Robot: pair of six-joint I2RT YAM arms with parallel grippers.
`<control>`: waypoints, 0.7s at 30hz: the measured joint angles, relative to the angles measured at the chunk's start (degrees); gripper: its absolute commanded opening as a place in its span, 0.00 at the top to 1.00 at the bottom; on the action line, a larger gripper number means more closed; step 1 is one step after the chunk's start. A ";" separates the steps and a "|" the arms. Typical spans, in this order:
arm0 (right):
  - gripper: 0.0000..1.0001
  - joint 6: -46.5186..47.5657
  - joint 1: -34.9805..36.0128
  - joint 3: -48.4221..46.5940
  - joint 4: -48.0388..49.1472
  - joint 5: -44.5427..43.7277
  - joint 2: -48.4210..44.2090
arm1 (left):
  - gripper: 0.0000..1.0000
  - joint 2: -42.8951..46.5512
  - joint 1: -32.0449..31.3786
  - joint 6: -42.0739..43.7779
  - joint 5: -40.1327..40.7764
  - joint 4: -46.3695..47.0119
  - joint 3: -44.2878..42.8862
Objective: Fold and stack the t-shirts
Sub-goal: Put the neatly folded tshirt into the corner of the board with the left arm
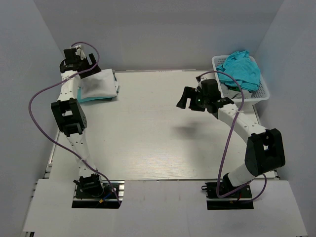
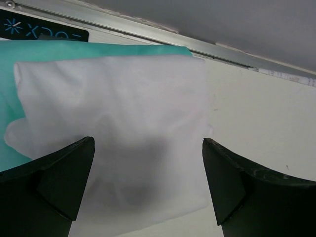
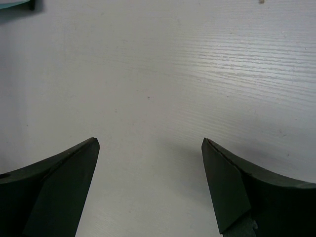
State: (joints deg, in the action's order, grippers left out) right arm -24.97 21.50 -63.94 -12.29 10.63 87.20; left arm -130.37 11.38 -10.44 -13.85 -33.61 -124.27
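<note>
Black, spread wide and gripping nothing at the left tool [image 2: 148, 148], poised just over a plain white folded cloth t-shirt [image 2: 123, 113] lying on top of a flat teal cloth t-shirt [image 2: 29, 54], both at the far left corner of the pale wood-grain counter [image 2: 256, 113]. Black likewise at the right tool [image 3: 150, 145], equally wide and empty, above the counter right of the middle, well apart from that stack. Beyond it, at the far right corner, crumpled teal cloth t-shirts [image 1: 242, 69] heaped in a white plastic lattice basket [image 1: 262, 90].
</note>
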 measured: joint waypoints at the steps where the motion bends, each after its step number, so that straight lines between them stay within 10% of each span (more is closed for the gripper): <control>1: 0.10 0.09 0.00 -0.02 -0.07 -0.17 0.00 | 0.00 -0.61 0.48 0.00 0.20 1.42 0.35; 21: 0.10 1.44 0.00 -5.49 -2.69 -1.53 5.22 | 0.00 -11.91 9.25 3.06 -6.78 8.02 0.81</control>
State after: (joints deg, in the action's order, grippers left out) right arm -23.53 21.50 -69.43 -14.98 9.10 92.42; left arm -142.28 20.62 -7.38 -20.62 -25.58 -123.46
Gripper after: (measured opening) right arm 0.904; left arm 0.997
